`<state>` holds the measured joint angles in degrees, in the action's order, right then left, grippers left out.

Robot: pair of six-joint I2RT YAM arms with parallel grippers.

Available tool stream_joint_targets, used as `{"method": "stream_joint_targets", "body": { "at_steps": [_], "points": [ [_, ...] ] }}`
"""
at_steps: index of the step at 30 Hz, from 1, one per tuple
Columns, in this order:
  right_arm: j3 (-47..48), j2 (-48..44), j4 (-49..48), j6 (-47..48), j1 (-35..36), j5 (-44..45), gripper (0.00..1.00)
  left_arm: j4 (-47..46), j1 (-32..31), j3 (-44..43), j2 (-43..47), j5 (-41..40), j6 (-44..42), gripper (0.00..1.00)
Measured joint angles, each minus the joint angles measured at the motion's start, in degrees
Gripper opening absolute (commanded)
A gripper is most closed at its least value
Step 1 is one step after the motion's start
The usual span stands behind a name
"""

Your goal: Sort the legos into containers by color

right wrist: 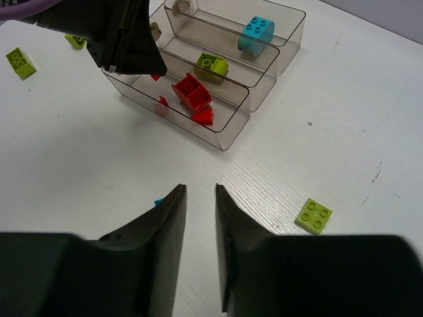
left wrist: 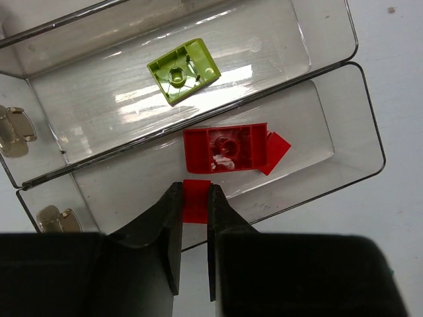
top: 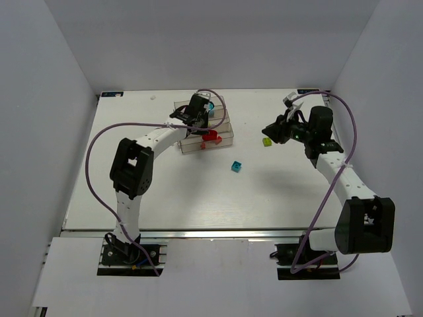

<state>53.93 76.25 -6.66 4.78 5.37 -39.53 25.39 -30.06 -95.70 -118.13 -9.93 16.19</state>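
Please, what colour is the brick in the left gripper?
The brick is red; left wrist view.

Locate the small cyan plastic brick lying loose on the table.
Top view: the cyan brick lies on the white table, slightly right of centre, in front of the clear plastic bins, with a loose yellow-green brick farther back to its right.

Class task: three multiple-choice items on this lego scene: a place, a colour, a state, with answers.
1. The loose cyan brick lies: A on the table; B in a bin; C in a gripper.
2. Bricks in the bin under the left gripper are: A red; B cyan; C lime.
3. The left gripper is: A open; B shut on a small red brick; C shut on lime.
A, bare table surrounds it. A, all lying there are red. B, red shows between its fingers.
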Motion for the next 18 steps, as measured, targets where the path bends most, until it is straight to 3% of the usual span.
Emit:
{"method": "stream_joint_targets", "body": {
  "at_steps": [1, 2, 4, 5, 8, 18],
  "points": [
    [0.22, 0.13, 0.42, 0.2, -0.02, 0.02, 0.49, 0.33, 0.0, -0.04, -0.11, -0.24, -0.09, 0.21],
    [0.63, 0.42, 0.81, 0.39, -0.07, -0.04, 0.55, 0.37, 0.0, -0.07, -0.2, -0.48, -0.26, 0.37],
    [1.6, 1.49, 1.75, 1.97, -0.11, -0.37, 0.7, 0.57, 0.0, -0.07, -0.28, -0.98, -0.66, 0.49],
    [2.25, 2.19, 2.62, 3.02, -0.11, -1.05, 0.73, 0.72, 0.0, -0.07, -0.28, -1.29, -0.74, 0.6],
    [4.13, 5.18, 5.9, 8.0, 0.0, -3.58, 0.79, 0.72, 0.0, -0.07, -0.28, -1.62, -0.92, 0.68],
    [6.73, 14.01, 22.93, 31.63, 2.75, -10.58, 0.79, 0.96, 0.0, -0.07, 1.14, -1.4, -2.01, 0.66]
  ]
}}
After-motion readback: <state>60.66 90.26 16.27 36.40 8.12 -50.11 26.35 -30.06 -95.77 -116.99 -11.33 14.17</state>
